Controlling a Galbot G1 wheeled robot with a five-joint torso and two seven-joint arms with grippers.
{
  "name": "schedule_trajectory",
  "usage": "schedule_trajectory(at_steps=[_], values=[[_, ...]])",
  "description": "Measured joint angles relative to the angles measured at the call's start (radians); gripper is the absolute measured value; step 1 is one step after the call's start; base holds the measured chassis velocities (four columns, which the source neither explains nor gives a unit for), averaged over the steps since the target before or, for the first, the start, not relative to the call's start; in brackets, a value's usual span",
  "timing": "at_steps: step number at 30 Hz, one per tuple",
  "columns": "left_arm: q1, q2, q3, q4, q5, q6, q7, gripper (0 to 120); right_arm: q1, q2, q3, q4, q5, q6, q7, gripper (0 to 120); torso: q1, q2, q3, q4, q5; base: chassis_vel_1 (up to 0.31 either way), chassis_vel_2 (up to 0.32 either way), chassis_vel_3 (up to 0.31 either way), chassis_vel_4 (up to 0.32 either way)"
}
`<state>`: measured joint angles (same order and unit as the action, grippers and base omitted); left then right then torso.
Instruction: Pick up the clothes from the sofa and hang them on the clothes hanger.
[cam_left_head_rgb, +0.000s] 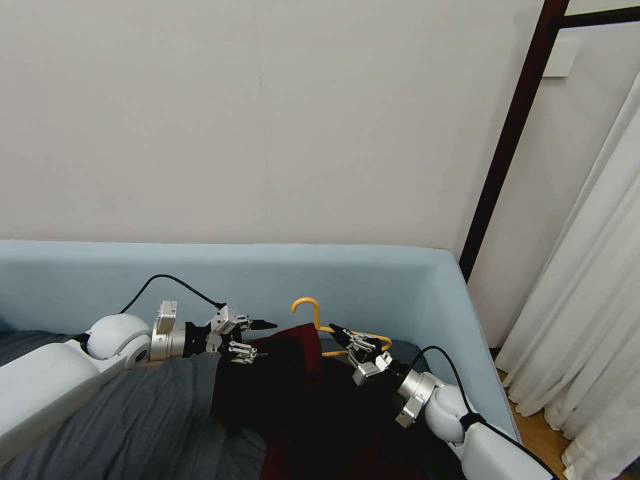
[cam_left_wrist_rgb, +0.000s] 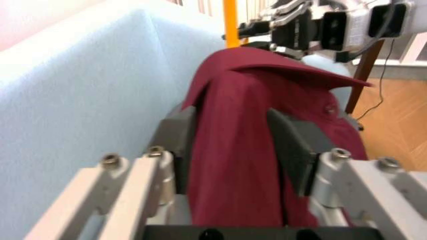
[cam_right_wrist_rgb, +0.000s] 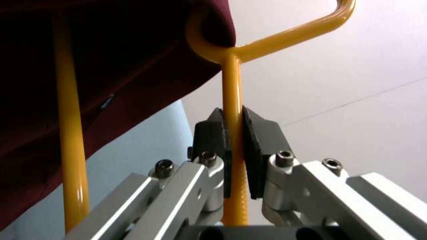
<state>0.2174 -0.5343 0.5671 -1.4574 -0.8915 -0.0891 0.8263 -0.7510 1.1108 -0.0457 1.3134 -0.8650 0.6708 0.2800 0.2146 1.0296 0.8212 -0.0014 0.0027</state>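
A dark red garment (cam_left_head_rgb: 285, 385) lies draped over a yellow hanger (cam_left_head_rgb: 306, 305) on the light blue sofa (cam_left_head_rgb: 200, 280). My right gripper (cam_left_head_rgb: 352, 350) is shut on the hanger's right arm, just beside the hook, with the red cloth (cam_right_wrist_rgb: 120, 60) hanging over the other arm. My left gripper (cam_left_head_rgb: 250, 338) comes in from the left at the garment's shoulder. It is open, and its pads (cam_left_wrist_rgb: 180, 145) straddle a raised fold of the red fabric (cam_left_wrist_rgb: 233, 100). Beyond that fold, the left wrist view shows the right gripper (cam_left_wrist_rgb: 293, 25) and the hanger's stem (cam_left_wrist_rgb: 230, 20).
The sofa's grey seat cushion (cam_left_head_rgb: 120, 420) spreads under my left arm. A dark wooden pole (cam_left_head_rgb: 510, 140) rises behind the sofa's right end, with white curtains (cam_left_head_rgb: 590, 330) further right. A plain wall stands behind the backrest.
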Motion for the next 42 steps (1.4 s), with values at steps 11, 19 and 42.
schedule_trajectory(at_steps=[11,19,42], values=[[-0.108,-0.096,0.128,0.118,0.062,-0.044,0.077,19,-0.006,-0.015,0.009,0.014,-0.010,0.000,-0.001,5,0.000,0.000,0.000,0.0001,0.0000,0.000,0.000,0.000,0.000],[-0.145,-0.132,0.184,0.171,0.091,-0.060,0.109,8,-0.009,-0.016,0.018,0.016,-0.029,0.005,0.002,5,0.000,0.000,0.000,0.0000,-0.0002,0.000,0.000,0.000,0.000],[-0.146,-0.122,0.183,0.151,0.101,-0.062,0.064,15,-0.015,-0.023,0.001,0.034,0.012,-0.013,-0.002,5,0.000,0.000,0.000,0.0000,0.0000,0.000,0.000,0.000,0.000]])
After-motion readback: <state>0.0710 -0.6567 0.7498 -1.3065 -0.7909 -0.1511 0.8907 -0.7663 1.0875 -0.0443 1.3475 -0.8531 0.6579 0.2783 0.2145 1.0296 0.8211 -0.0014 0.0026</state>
